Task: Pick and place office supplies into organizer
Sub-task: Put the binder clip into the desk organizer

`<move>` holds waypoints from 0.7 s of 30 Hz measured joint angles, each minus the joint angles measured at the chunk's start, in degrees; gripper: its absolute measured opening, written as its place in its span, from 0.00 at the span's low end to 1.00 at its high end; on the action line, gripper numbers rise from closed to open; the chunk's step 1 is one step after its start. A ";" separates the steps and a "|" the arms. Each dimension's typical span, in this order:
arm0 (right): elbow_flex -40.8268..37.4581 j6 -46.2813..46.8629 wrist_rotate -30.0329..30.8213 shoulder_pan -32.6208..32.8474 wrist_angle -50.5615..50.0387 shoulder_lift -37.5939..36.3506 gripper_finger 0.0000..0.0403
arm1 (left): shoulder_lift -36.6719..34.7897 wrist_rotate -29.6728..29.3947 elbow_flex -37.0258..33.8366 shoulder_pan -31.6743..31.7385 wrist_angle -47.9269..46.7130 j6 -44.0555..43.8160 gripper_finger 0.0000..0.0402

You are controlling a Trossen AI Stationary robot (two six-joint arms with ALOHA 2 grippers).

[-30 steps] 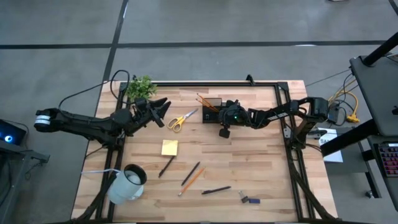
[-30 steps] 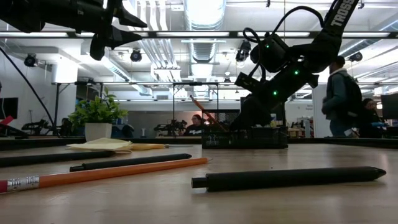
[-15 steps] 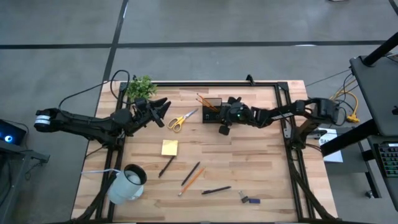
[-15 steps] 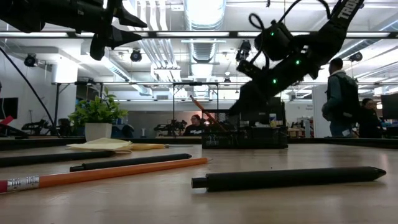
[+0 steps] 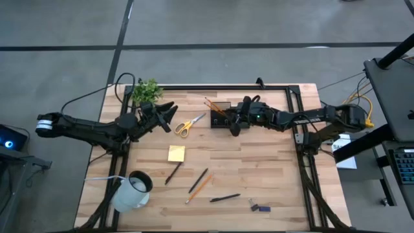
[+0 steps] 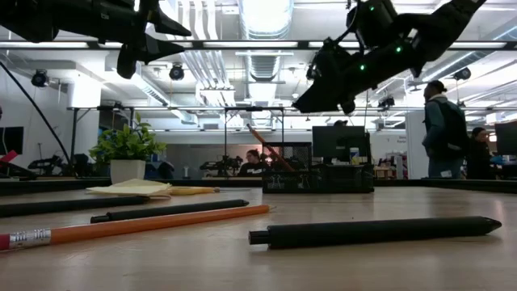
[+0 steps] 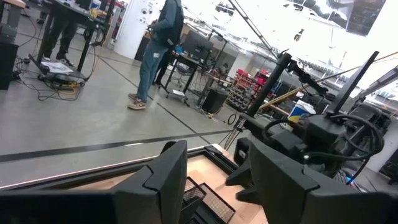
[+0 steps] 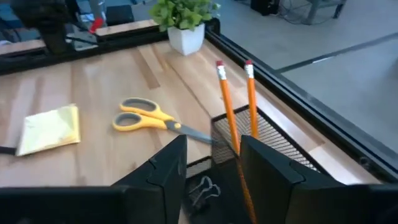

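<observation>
We see the right gripper (image 5: pixel 237 124) hanging above the organizer (image 5: pixel 221 114) – jaws spread, empty. Two pencils (image 8: pixel 233 102) stand inside it; scissors (image 5: pixel 189 123) lie just beside. Left gripper (image 5: pixel 169 112) waits spread.

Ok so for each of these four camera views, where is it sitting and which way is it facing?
High view: overhead, facing straight down on the table; both arms show, left gripper and right gripper.
Low view: at tabletop height, facing level across a black pen into the room; both arms hang in from above.
Left wrist view: on the left arm, facing the room and the other arm; its own open fingers show.
Right wrist view: on the right arm, facing the organizer; its open fingers show.
Shared: scissors, high and right wrist.
</observation>
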 joint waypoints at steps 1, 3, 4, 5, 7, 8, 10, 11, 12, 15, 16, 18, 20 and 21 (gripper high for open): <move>0.00 0.14 -0.06 0.34 -0.30 -0.61 0.34 | 0.00 0.00 0.02 0.02 0.00 0.00 0.39; 0.00 0.26 -0.09 1.24 -1.61 -2.04 0.34 | 0.00 0.01 0.02 0.01 0.00 0.00 0.39; 0.00 0.28 -0.08 1.69 -1.90 -2.71 0.34 | 0.00 0.01 0.02 0.00 -0.02 0.00 0.39; 0.02 0.59 -0.08 2.31 -2.58 -3.46 0.34 | 0.00 0.01 0.02 0.00 -0.04 0.00 0.39; 0.02 2.14 -0.10 3.52 -3.94 -4.75 0.34 | 0.00 0.01 0.02 0.01 -0.04 0.00 0.39; 0.02 3.10 -0.11 4.22 -4.95 -5.44 0.34 | 0.00 0.02 0.02 0.00 -0.07 0.00 0.39; 0.02 4.84 -0.11 5.68 -6.97 -6.64 0.34 | 0.11 0.02 0.02 0.00 -0.07 0.00 0.39; 0.04 5.75 -0.10 6.51 -8.11 -7.20 0.34 | 0.13 0.04 0.02 0.00 -0.09 0.00 0.39; 0.03 6.43 -0.07 7.31 -9.26 -7.67 0.34 | 0.11 0.04 0.01 0.00 -0.12 0.00 0.39; 0.04 9.41 -0.05 9.92 -12.09 -8.66 0.34 | 0.13 0.04 0.02 0.01 -0.10 0.00 0.39; 0.03 10.46 -0.09 10.74 -13.06 -8.94 0.34 | 0.12 0.04 0.02 0.00 -0.13 0.00 0.39; 0.04 12.65 -0.05 12.41 -14.13 -9.15 0.34 | 0.12 0.04 0.02 0.00 -0.09 0.00 0.39; 0.04 14.50 -0.04 14.10 -15.69 -9.55 0.34 | 0.11 0.04 0.02 0.00 -0.11 0.00 0.39; 0.04 15.49 -0.06 14.86 -15.69 -9.65 0.34 | 0.13 0.04 0.02 0.00 -0.11 0.00 0.39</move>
